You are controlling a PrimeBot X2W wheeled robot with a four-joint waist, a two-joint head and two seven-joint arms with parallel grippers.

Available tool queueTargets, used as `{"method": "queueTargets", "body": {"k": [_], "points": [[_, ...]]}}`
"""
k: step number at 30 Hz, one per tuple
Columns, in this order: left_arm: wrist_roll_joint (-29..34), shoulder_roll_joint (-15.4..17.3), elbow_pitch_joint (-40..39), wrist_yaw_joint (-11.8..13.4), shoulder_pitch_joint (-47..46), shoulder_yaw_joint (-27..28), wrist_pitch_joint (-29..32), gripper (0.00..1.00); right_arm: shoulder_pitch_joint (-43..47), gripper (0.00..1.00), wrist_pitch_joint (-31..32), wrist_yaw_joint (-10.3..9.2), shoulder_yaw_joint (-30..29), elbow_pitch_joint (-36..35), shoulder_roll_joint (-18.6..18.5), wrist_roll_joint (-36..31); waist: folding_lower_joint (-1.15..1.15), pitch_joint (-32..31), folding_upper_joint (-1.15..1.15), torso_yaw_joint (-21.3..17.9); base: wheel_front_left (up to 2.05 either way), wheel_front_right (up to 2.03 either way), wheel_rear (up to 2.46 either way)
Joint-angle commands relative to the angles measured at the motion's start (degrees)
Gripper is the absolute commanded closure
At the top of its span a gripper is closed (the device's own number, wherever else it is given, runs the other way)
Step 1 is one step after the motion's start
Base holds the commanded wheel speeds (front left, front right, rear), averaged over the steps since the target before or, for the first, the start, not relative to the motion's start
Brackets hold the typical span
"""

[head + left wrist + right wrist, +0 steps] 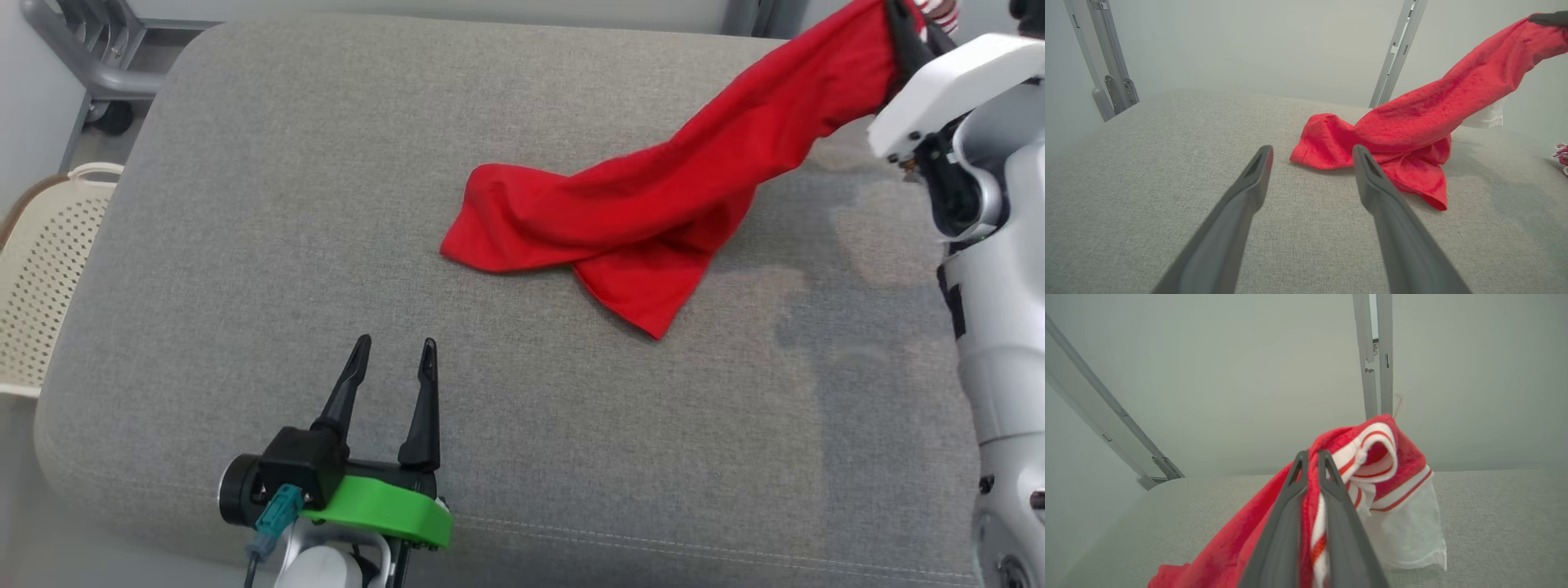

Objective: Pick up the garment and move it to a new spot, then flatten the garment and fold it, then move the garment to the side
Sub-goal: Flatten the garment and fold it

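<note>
One end of red garment [653, 204] pinched between pressed-together jaws of right gripper [1312, 454] at upper right of frame; other end lying mid-frame on grey cushion [245, 204]. Lower left: left gripper [396, 343], jaws spread, well apart from cloth.

A red garment [653, 204] hung stretched in a long, twisted band. Its upper end, edged with white-and-red striped trim and a patch of white fabric, was raised at the far right, pinched between the closed fingers of the right hand [1312, 455]. From there it sloped down to the grey cushion [326, 204]. Its lower end lay crumpled near the middle, one pointed corner toward the near edge.
</note>
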Motion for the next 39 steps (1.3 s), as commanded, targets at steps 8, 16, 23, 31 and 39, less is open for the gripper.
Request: {"method": "queueTargets", "body": {"k": [8, 16, 23, 31, 39], "points": [[-1.2, 0.0, -0.4, 0.5, -2.7, -4.0, -0.2, 0.0, -8.8, 1.0, -6.4, -0.01, -10.1, 18.3, -2.7, -10.7, 0.0, 3.5, 0.0, 4.2, 0.0, 0.0, 0.0], [-2.1, 0.0, -0.5, 0.1, -3.3, -7.2, -0.2, 0.0, -11.5, 0.0, -11.9, -0.01, -15.5, 27.2, -4.1, -18.3, 0.0, 4.5, 0.0, 5.0, 0.0, 0.0, 0.0], [-5.2, 0.1, 0.3, -0.3, -3.0, -10.3, -0.2, 0.0, -12.1, 0.0, -17.7, -0.01, -12.8, 30.1, -3.6, -22.0, 0.0, 3.6, 0.0, 2.1, 0.0, 0.0, 0.0], [-8.3, 0.1, 4.4, -1.0, -5.3, -13.5, -0.2, 0.0, -7.2, 0.0, -23.5, -0.01, 1.3, 26.1, -0.8, -14.7, 0.0, 1.1, 0.0, -5.1, 0.0, 0.0, 0.0], [-11.2, 0.1, 10.9, -0.1, -9.0, -13.6, 0.0, 0.0, 7.1, 0.0, -25.0, -0.01, 9.6, 10.3, -2.3, -3.2, 0.0, -0.6, 0.0, -11.4, 0.0, 0.0, 0.0]]}}
